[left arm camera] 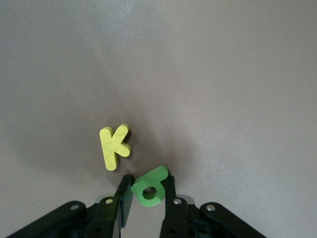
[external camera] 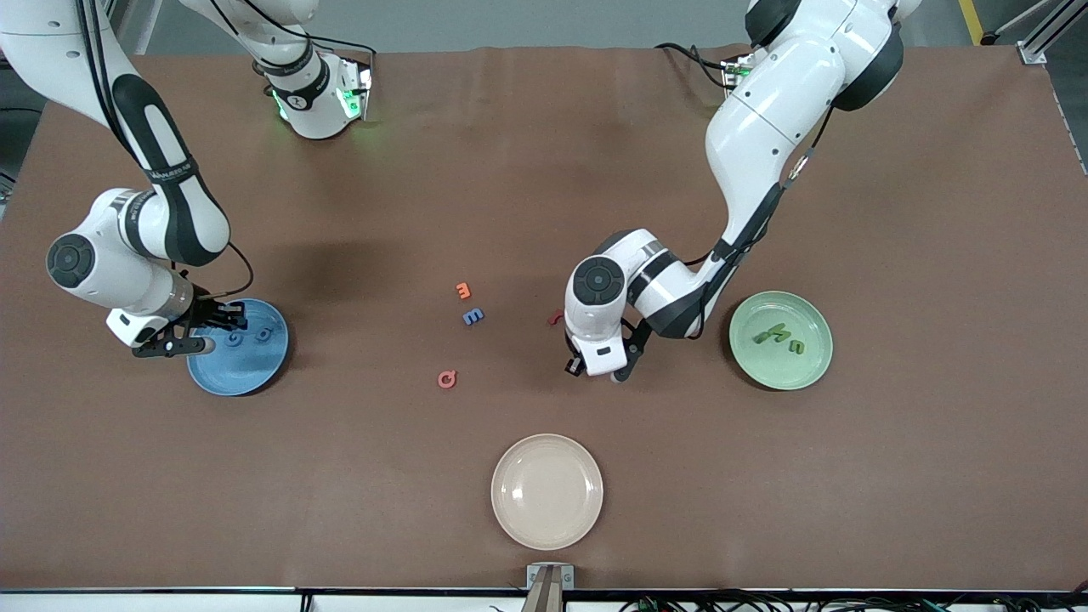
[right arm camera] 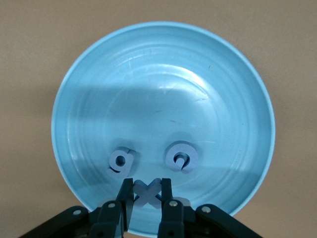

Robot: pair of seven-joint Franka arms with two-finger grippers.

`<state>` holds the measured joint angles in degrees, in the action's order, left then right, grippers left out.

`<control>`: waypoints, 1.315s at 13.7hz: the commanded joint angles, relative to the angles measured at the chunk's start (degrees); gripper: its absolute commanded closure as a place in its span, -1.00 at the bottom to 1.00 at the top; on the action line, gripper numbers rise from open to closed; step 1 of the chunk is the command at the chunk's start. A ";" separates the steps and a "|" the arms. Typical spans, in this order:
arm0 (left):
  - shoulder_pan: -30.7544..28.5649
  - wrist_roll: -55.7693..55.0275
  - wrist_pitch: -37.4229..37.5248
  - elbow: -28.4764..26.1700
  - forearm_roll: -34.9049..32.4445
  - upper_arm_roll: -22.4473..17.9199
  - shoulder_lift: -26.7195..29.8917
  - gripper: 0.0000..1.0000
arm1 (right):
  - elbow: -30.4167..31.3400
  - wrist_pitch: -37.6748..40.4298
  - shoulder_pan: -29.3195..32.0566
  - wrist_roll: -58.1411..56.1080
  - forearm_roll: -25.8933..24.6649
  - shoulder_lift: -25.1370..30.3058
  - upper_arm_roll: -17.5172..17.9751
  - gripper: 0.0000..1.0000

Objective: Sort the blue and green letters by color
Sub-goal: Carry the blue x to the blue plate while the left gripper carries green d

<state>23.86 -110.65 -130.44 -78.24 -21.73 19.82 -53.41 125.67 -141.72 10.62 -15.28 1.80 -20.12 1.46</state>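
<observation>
Green letter (left arm camera: pixel 150 187), seemingly light stiff foam, sits pinched edgewise in the left hand (left arm camera: pixel 147 194); the right hand (right arm camera: pixel 147 194) clamps a blue letter (right arm camera: pixel 146 193) likewise.

The pieces themselves are letters: a yellow K (left arm camera: pixel 115 147) lies on the counter (left arm camera: pixel 223 74); in the blue plate (right arm camera: pixel 163 64) lie a blue g (right arm camera: pixel 120 163) and a blue e (right arm camera: pixel 146 192); an orange E (external camera: pixel 463 291) and a blue E (external camera: pixel 473 316) lie mid-counter
</observation>
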 commanded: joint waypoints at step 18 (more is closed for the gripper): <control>-34.56 36.89 15.42 -25.70 0.64 13.57 27.04 1.00 | -0.16 0.74 -13.24 15.17 0.66 1.84 1.44 -0.98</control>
<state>-6.62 -77.13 -110.58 -96.55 -21.33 32.31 -30.22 125.71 -142.50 0.14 -2.62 1.89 -19.92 3.15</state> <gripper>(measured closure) 0.696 0.009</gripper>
